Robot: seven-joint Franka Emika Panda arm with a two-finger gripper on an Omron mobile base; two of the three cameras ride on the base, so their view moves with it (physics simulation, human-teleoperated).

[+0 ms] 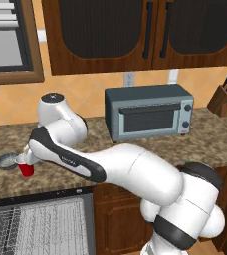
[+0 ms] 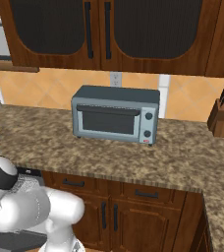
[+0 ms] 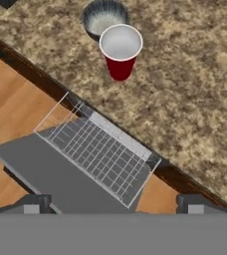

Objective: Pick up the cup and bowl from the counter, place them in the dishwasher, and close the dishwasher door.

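On the counter (image 3: 195, 89) the empty cup (image 3: 120, 50) is seen touching the bowl (image 3: 101, 16), the dishwasher (image 3: 98, 154) rack pulled out bare, gripper (image 3: 113, 209) held above, fingers wide apart.

The robot is a glossy white arm (image 1: 135, 172) of rounded, bulbous plastic segments; black bands ring its joints (image 1: 172, 234); a dark curved stripe with small pale lettering runs along the forearm (image 1: 68, 159); two small dark grey finger tips (image 3: 32, 205) carry pale square pads.
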